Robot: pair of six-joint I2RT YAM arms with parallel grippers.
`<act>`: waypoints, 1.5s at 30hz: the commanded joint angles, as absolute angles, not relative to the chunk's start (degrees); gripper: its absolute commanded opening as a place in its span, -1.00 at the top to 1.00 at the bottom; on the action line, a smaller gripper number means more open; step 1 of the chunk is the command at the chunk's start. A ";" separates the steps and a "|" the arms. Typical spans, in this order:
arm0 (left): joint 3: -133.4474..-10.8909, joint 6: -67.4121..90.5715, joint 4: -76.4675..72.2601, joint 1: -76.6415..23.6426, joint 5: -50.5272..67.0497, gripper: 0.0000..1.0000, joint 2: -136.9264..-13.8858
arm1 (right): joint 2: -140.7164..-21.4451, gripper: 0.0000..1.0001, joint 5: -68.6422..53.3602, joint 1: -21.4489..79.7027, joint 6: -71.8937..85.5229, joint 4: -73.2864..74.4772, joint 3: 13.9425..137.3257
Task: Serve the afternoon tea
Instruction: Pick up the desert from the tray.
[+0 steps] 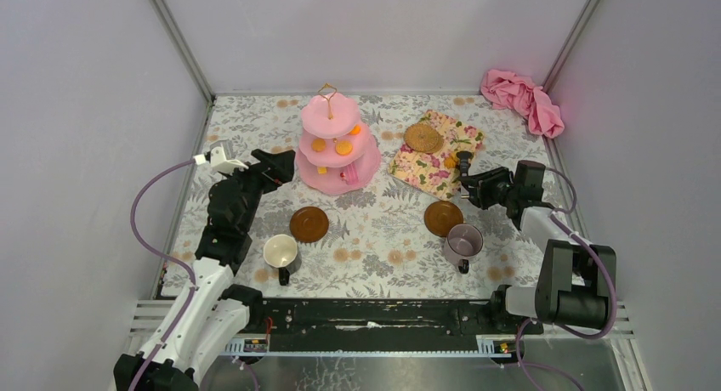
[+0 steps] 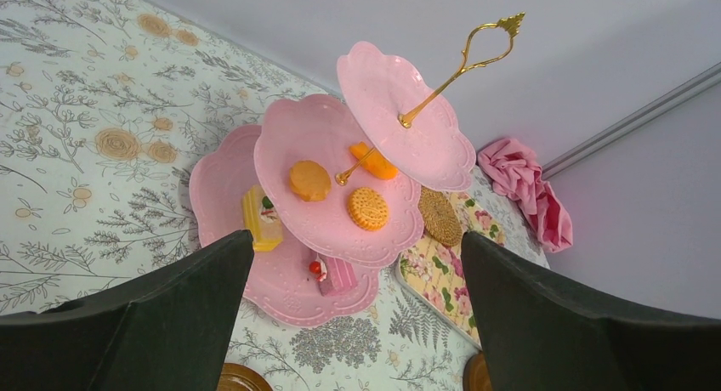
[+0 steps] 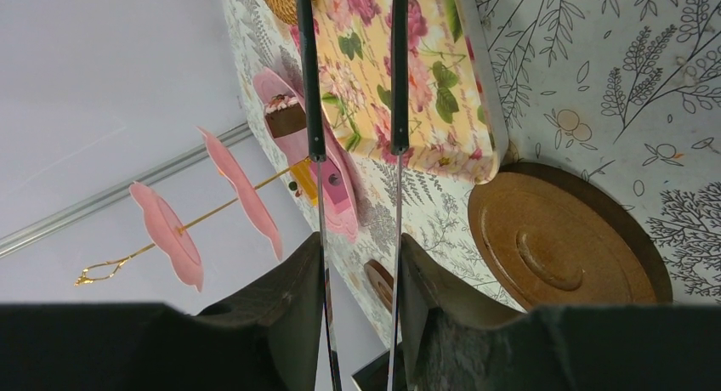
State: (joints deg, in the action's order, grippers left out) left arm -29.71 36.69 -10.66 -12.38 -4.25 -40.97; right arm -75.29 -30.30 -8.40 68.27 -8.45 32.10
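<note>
The cake stand [image 1: 311, 177] stands left of the tray [image 1: 425, 173].

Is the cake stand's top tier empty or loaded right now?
Empty: the top tier is bare pink around the gold handle; biscuits lie on the middle tier below.

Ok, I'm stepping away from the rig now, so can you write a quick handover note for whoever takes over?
Left gripper: open, empty, facing the cake stand.
Right gripper: shut on the tongs, which reach over the floral tray.
Done: biscuits lie on the stand's middle tier.
To do: white mug stands beside the left saucer, purple mug beside the right saucer; neither is on one.
</note>
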 commanded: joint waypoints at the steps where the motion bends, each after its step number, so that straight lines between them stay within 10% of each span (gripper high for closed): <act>1: -29.31 37.18 -13.03 -12.47 -3.48 -1.00 -41.39 | -76.70 0.21 -32.76 -9.23 67.63 -9.60 34.80; 22: -29.30 36.83 -13.21 -12.44 -3.86 -1.00 -41.84 | -87.10 0.25 -38.01 -9.23 72.77 -22.84 33.36; 35: -29.29 36.65 -13.12 -12.26 -3.97 -1.00 -41.63 | -85.39 0.98 -37.52 -9.23 70.75 -21.50 34.45; 45: -29.23 36.74 -12.83 -12.34 -4.07 -1.00 -41.33 | -84.32 1.00 -37.35 -9.21 67.48 -18.48 35.58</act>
State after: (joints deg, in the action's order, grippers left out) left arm -29.71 36.95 -10.66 -12.38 -4.27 -41.89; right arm -86.65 -36.58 -9.06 69.78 -20.14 33.32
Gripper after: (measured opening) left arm 0.998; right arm 0.338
